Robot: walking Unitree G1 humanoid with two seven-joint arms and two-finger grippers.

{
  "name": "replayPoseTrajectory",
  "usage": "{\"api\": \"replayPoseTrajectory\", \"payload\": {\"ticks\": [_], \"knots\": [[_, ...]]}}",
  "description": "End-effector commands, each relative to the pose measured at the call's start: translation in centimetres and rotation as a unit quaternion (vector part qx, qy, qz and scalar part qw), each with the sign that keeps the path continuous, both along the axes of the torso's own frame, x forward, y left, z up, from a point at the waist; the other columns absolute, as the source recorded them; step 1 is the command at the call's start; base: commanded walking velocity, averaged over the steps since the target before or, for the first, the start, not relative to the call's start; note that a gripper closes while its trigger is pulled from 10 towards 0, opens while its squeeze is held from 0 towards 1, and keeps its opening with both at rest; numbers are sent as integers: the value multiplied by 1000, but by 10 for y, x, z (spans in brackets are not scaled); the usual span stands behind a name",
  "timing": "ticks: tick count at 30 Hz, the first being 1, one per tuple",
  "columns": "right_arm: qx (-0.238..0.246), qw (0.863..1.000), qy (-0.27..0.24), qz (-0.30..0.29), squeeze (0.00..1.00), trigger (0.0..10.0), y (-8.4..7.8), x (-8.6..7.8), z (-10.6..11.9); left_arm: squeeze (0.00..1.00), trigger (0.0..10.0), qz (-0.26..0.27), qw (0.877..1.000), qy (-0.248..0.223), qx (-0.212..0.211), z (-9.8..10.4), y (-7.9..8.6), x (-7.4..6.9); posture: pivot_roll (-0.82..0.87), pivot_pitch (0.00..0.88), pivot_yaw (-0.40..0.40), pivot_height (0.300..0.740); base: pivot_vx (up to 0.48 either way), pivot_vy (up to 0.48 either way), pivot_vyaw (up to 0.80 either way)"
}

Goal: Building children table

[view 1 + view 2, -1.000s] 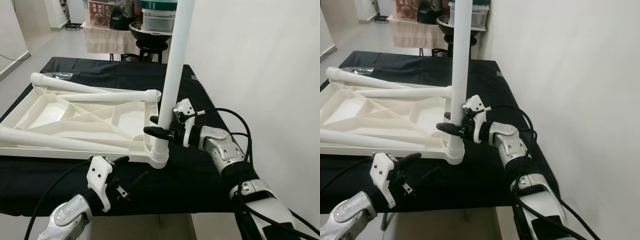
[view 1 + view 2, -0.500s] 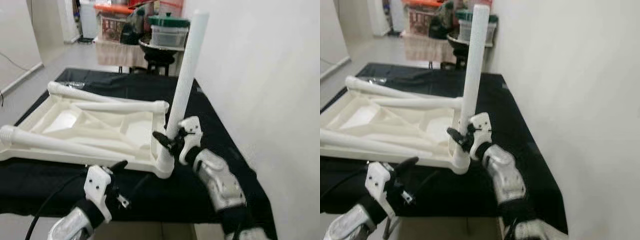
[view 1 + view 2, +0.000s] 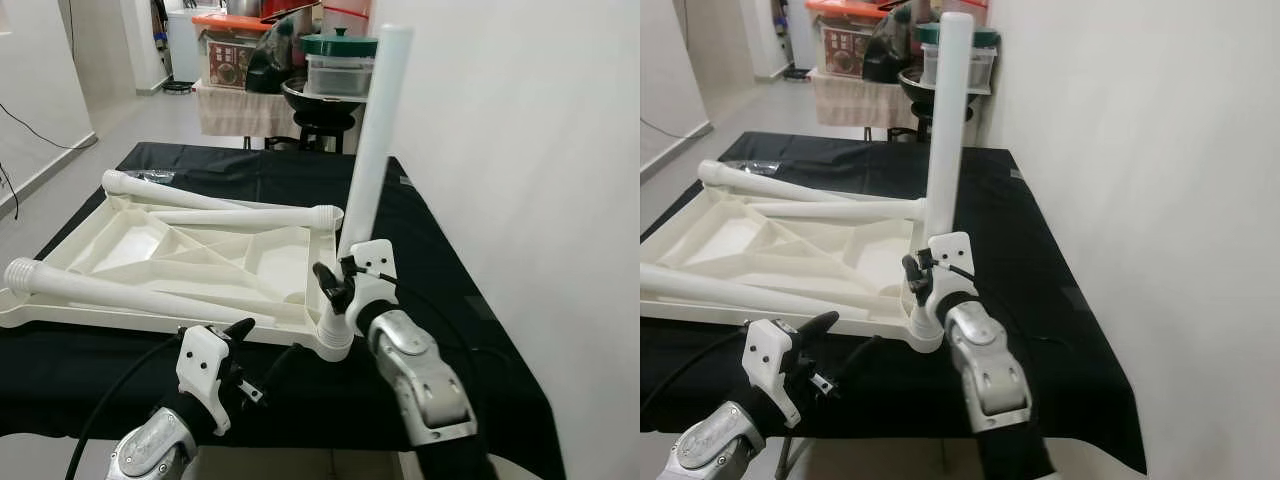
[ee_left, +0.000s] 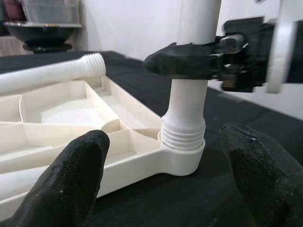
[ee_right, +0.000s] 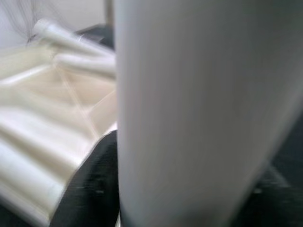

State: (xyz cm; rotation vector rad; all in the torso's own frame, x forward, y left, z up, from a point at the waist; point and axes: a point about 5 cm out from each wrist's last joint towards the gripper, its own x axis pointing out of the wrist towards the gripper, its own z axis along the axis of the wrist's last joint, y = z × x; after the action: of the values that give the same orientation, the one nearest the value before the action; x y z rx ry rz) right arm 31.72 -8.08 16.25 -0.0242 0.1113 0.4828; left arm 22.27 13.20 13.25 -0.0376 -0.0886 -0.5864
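Observation:
A white upside-down tabletop (image 3: pixel 110 245) lies on the black-covered table. A white table leg (image 3: pixel 372 150) stands upright in its near right corner socket (image 3: pixel 335 342), threads showing at the base (image 4: pixel 183 135). My right gripper (image 3: pixel 335 283) is shut on this leg just above the socket, and the leg's white shaft (image 5: pixel 189 113) is pressed close to the right wrist camera. My left gripper (image 3: pixel 262 355) is open, low in front of the table's near edge, its fingertips (image 4: pixel 78 165) apart and facing the socket. Three loose legs (image 3: pixel 230 215) lie across the tabletop.
A white wall (image 3: pixel 520 150) runs along the table's right side. Behind the table stand a stool with a black bowl (image 3: pixel 320 95), storage containers (image 3: pixel 340 65) and a cloth-draped rack (image 3: pixel 235 105). The black cloth (image 3: pixel 440 270) is bare right of the tabletop.
The camera has risen, so the scene shifted. My right arm has swung in to my front, its gripper still shut on the upright leg. The left gripper holds about the same place.

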Motion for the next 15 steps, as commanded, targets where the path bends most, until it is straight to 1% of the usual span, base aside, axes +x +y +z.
{"api": "replayPoseTrajectory", "payload": {"ticks": [1,2,4,5,6,7,8,9,10,11,12,13,14,15], "knots": [[18,998,-19,62,1000,10000,5,2,13,0,10000,-1,1000,-4,2,-1,-4,2,-11,0,-100,740,0,0,0],[18,991,-44,122,1000,10000,4,3,23,0,10000,1,1000,-5,4,-1,-5,3,-9,0,-102,740,0,0,0],[18,991,-44,122,1000,10000,4,3,23,0,10000,1,1000,-5,4,-1,-5,3,-9,0,-102,740,0,0,0],[15,986,-61,157,584,10000,2,4,29,0,10000,1,1000,-6,6,-1,-5,4,-9,0,-102,740,0,0,0],[10,970,-77,232,0,10000,-2,4,36,0,10000,1,1000,-6,8,-2,-6,5,-5,0,-107,740,0,0,0],[5,956,-84,280,0,10000,-6,4,40,0,10000,0,1000,-6,9,-2,-7,6,-5,0,-107,740,0,0,0],[5,956,-84,280,0,10000,-6,4,40,0,10000,0,1000,-6,9,-2,-7,6,-5,0,-107,740,0,0,0],[4,945,-81,316,0,10000,-12,6,42,0,10000,-1,1000,-6,11,-3,-7,7,0,0,-107,740,0,0,0],[5,938,-78,336,0,10000,-16,8,44,0,10000,-2,1000,-6,12,-3,-8,7,0,0,-107,740,0,0,0],[5,938,-78,336,0,10000,-16,8,44,0,10000,-2,1000,-6,12,-3,-8,7,0,0,-107,740,0,0,0],[-1,933,-73,353,0,10000,-19,14,43,0,10000,-2,1000,-6,13,-3,-8,8,4,0,-109,740,0,0,0],[2,924,-59,378,0,10000,-23,21,44,0,10000,-2,1000,-6,15,-4,-9,8,3,0,-109,740,0,0,0],[2,924,-59,378,0,10000,-23,21,44,0,10000,-2,1000,-6,15,-4,-9,8,3,0,-109,740,0,0,0],[4,921,-51,387,0,10000,-24,24,43,0,10000,-2,1000,-6,16,-4,-9,9,3,0,-109,740,0,0,0]]}}
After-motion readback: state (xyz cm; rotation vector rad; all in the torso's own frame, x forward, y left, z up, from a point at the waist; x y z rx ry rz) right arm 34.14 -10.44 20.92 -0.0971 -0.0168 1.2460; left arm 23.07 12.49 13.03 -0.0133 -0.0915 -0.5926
